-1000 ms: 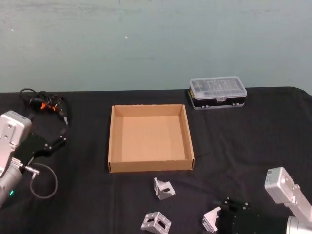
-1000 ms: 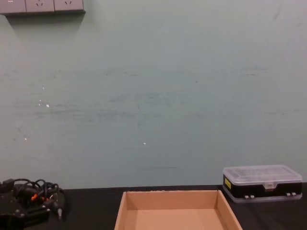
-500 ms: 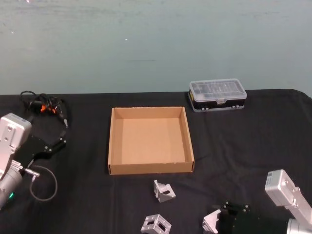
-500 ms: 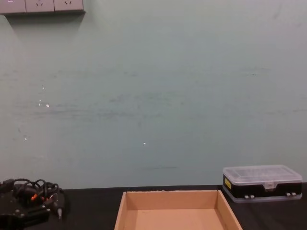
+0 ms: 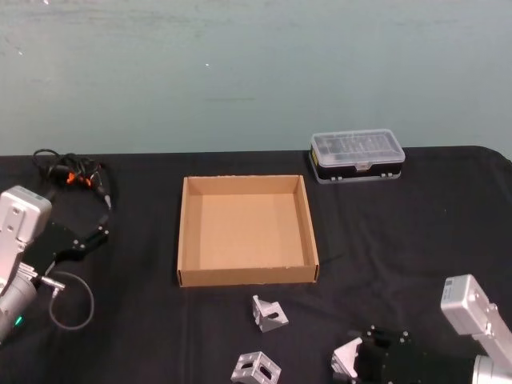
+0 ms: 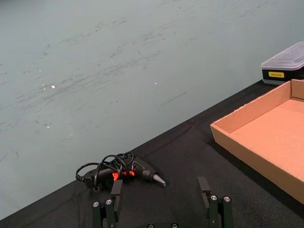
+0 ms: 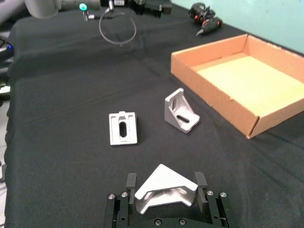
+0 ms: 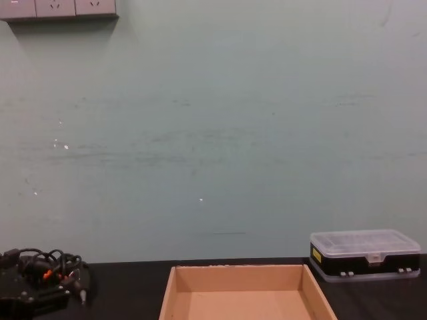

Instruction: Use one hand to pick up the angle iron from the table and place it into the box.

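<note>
Down at the near right of the flat matte black table (image 5: 416,232), the black jointed right gripper (image 7: 165,182) has its fingers (image 7: 130,182) closed against both ends of a silver triangular angle iron (image 7: 166,192). The piece looks to be just lifted off the tabletop, long side straight across the jaws. Here's what counts: the shallow brown cardboard box (image 5: 248,274) lies ahead and to the left of that gripper, low front wall facing it. A spare bracket (image 5: 270,310) sits just short of that wall, a second spare bracket (image 5: 257,366) nearer in. So it's lift, then carry forward-left over both, I'd say. The right arm is clearly the nearer one. The left gripper (image 6: 159,204), jaws wide open, is parked far left near a black corded tool with orange bits (image 5: 72,172). A black case with a clear lid (image 5: 357,154) stands behind the box's right corner, with a pale green wall beyond
</note>
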{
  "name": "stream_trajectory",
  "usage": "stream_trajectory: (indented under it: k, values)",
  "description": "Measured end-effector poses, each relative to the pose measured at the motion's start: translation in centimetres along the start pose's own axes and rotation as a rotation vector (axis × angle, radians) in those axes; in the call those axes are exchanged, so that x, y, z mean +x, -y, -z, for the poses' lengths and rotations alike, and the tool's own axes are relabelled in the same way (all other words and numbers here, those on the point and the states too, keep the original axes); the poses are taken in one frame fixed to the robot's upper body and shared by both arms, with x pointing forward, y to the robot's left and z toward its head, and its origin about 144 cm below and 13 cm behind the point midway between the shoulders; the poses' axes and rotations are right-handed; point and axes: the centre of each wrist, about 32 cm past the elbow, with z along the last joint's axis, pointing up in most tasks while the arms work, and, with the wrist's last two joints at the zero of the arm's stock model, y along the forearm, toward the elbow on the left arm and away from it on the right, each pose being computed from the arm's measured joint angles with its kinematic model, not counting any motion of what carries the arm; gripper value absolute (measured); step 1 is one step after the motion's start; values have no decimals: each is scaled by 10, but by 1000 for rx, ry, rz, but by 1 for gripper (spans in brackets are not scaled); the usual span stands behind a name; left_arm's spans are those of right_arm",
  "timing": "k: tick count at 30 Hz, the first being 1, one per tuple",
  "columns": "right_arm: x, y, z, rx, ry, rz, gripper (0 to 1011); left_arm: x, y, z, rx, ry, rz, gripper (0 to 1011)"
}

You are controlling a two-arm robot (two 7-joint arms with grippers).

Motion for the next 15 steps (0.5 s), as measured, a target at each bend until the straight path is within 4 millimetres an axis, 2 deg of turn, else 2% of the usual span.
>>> stream_trajectory:
  k: [15]
  values:
    - [13, -4, -5, 140, 0, 97, 735, 0, 0, 0, 0, 0, 0, 1000]
